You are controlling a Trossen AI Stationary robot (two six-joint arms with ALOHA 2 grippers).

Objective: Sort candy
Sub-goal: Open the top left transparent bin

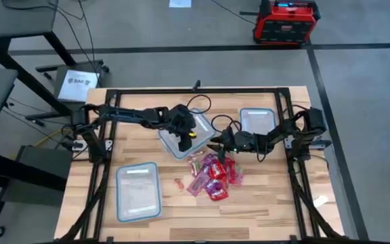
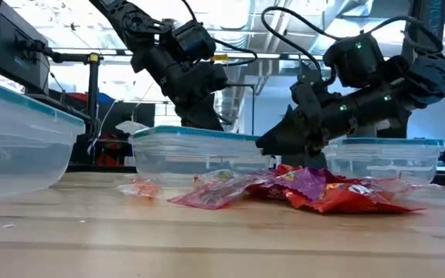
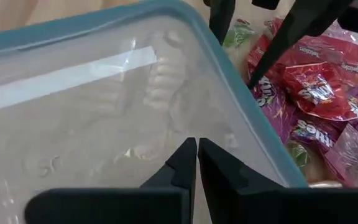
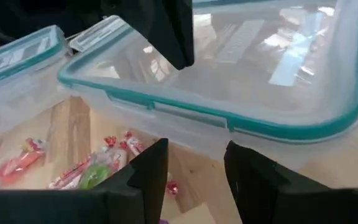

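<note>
The candy (image 1: 212,175) is a pile of shiny red, pink and purple packets lying flat on the wooden table, also seen in the low view (image 2: 307,189). One orange piece (image 1: 179,183) lies apart to its left. My left gripper (image 3: 197,155) is shut and hangs over the inside of the middle clear container (image 1: 164,139), holding nothing I can see. My right gripper (image 4: 194,168) is open, slanting down just above the pile's far edge beside that container's wall (image 4: 166,115), with nothing between its fingers.
A second clear container with a bluish rim (image 1: 257,112) stands at the back right, and a third (image 1: 119,193) at the front left. The black frame rails (image 1: 195,90) run along the table's far edge and both sides. Bare wood lies in front of the pile.
</note>
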